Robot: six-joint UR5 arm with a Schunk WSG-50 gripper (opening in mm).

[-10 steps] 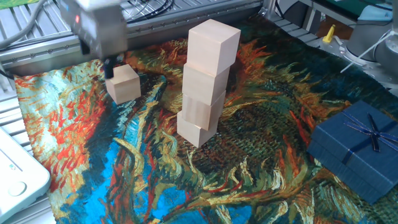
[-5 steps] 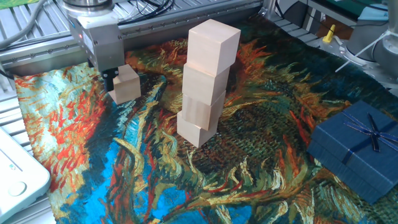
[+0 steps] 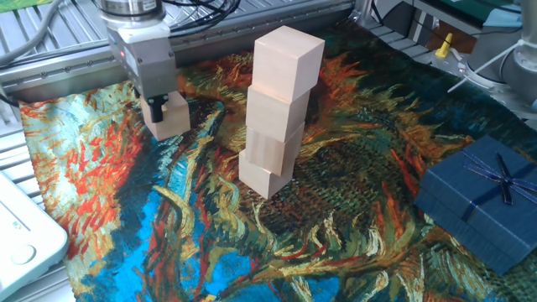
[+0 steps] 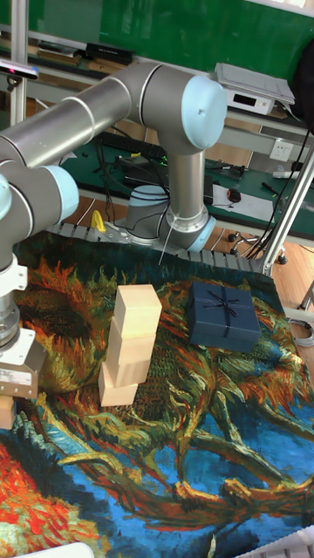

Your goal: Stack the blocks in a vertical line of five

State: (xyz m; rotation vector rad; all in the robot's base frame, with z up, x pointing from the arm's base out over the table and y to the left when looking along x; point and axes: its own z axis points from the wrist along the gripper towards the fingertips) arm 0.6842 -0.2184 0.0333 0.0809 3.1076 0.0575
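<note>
Several pale wooden blocks stand in a slightly twisted stack (image 3: pixel 277 117) at the middle of the painted cloth, also seen as a stack (image 4: pixel 128 349) in the tall fixed view. One loose block (image 3: pixel 174 119) lies on the cloth to the stack's left, cut by the left edge as a block (image 4: pixel 4 411) in the tall view. My gripper (image 3: pixel 166 111) is lowered over this loose block, open, its jaws astride it. One dark finger (image 3: pixel 156 110) shows against the block's near-left face. The other finger shows partly at the block's far left.
A dark blue ribboned gift box (image 3: pixel 482 201) sits at the right of the cloth. A white device (image 3: pixel 21 235) lies off the cloth's left edge. Metal rails and cables (image 3: pixel 252 13) run along the back.
My gripper has moved down from above the loose block until its fingers straddle it. The block and the stack have stayed in place.
</note>
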